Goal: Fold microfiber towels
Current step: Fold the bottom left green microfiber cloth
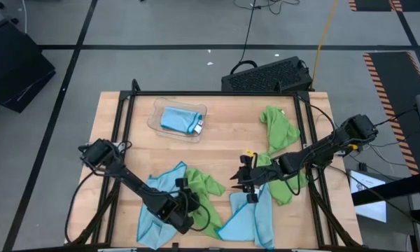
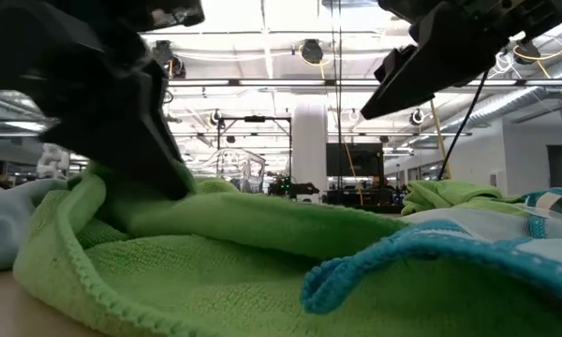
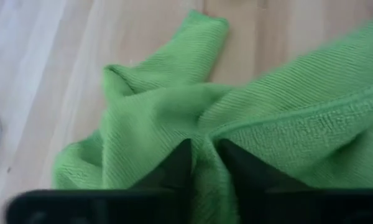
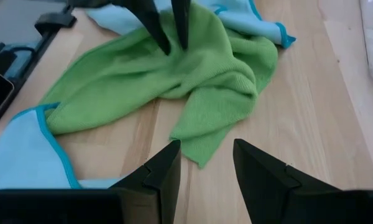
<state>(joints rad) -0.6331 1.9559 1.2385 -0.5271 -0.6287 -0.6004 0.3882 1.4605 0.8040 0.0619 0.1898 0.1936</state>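
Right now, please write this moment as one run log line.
left end effector: pinching green towel | right end effector: open, above table | folded blue towel: in tray

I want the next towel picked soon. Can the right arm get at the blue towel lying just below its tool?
Probably yes. The right tool hangs open above the table with the blue towel right beside it, uncovered; the left tool is busy on the green towel.

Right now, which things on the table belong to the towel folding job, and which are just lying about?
Job:
- green towel pinched by the left end effector
- blue towel under it
- blue towel near the front edge
- green towel at the back right
- folded blue towel

Lying about:
- clear tray holding that folded towel
- black box with a handle behind the table
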